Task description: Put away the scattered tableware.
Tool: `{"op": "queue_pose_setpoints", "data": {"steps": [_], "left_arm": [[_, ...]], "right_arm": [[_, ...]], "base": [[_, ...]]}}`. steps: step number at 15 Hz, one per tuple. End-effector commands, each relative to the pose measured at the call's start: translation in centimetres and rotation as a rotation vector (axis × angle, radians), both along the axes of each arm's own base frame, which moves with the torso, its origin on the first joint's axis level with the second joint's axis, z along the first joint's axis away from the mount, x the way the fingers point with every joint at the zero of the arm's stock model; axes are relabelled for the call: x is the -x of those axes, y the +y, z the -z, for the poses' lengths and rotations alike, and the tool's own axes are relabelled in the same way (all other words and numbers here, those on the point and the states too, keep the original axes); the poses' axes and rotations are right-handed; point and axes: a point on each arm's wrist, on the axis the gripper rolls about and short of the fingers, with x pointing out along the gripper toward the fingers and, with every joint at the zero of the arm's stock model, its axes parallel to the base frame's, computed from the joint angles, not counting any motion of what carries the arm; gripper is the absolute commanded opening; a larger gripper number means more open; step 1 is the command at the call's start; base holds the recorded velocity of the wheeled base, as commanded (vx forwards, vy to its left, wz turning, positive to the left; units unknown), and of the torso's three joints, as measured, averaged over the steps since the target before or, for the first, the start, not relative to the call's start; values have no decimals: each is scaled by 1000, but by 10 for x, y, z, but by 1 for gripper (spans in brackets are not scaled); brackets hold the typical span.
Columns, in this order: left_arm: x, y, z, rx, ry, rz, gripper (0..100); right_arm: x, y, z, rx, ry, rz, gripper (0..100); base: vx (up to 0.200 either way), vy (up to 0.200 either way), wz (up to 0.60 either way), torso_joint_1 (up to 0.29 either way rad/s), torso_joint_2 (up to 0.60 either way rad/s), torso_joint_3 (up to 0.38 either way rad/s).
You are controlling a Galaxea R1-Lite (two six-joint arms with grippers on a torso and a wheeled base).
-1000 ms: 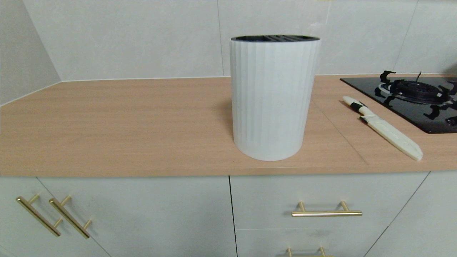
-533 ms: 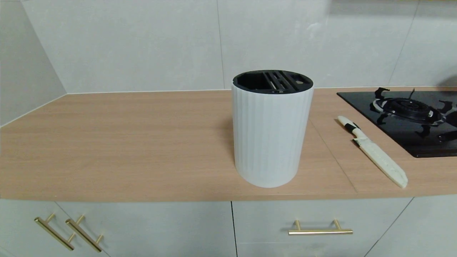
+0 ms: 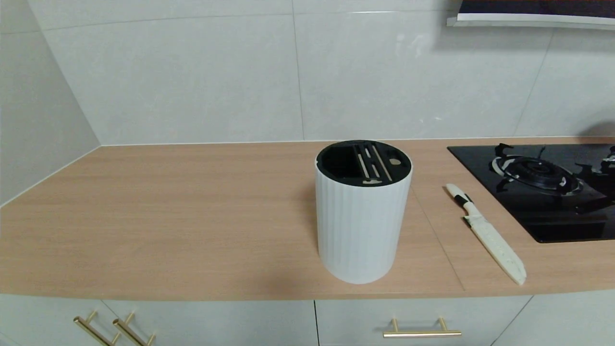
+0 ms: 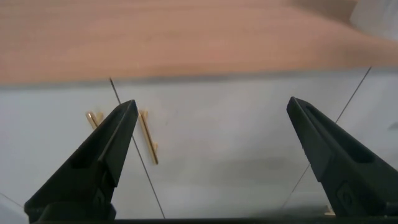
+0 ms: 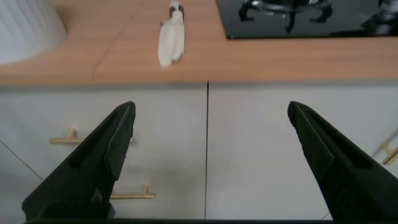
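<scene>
Lying flat on the desk (image 3: 168, 216): a white knife (image 3: 485, 233), at 3 o'clock of the upright white ribbed holder (image 3: 362, 226), near but apart, blade tip toward the front edge. At 2 o'clock of the holder, a black hob (image 3: 567, 211). Spread wide and holding nothing: left gripper (image 4: 210, 104) and right gripper (image 5: 210, 107), both facing the cabinet fronts (image 4: 217, 155) below the desk.
</scene>
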Motion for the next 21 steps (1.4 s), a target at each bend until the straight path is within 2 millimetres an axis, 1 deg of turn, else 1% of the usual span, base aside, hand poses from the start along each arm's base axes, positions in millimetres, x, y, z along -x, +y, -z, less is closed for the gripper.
{"op": "queue_pose_setpoints", "data": {"steps": [1,14,17,21], "left_arm": [[0,0,0,0,0,0,100],[0,0,0,0,0,0,100],[0,0,0,0,0,0,100],[0,0,0,0,0,0,100]], "right_arm": [[0,0,0,0,1,-1,100],[0,0,0,0,1,-1,100],[0,0,0,-1,1,-1,100],[0,0,0,-3,1,-1,100]], "base": [[0,0,0,242,-515,-281],[0,0,0,265,-549,-290],[0,0,0,194,-391,-201],[0,0,0,27,-57,-28]]}}
